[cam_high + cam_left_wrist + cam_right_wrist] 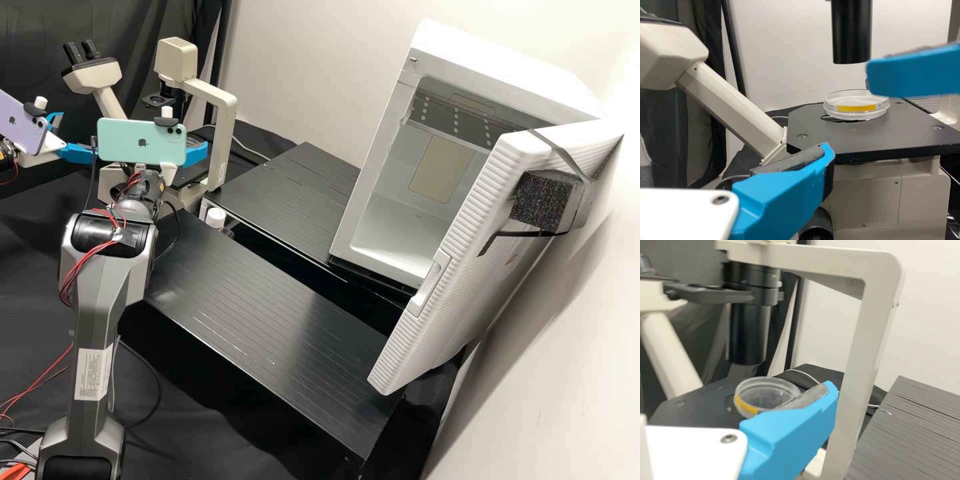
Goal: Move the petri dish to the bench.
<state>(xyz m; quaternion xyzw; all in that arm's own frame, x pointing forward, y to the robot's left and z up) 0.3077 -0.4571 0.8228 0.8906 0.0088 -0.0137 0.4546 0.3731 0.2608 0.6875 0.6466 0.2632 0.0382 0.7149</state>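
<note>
Plainly, left gripper (80,137) gapes toward the petri dish (856,108); right gripper (195,155) is open too.

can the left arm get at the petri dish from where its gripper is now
Probably yes: its fingers stand apart and the petri dish sits on the microscope stage, though the black tube above may limit headroom.
</note>
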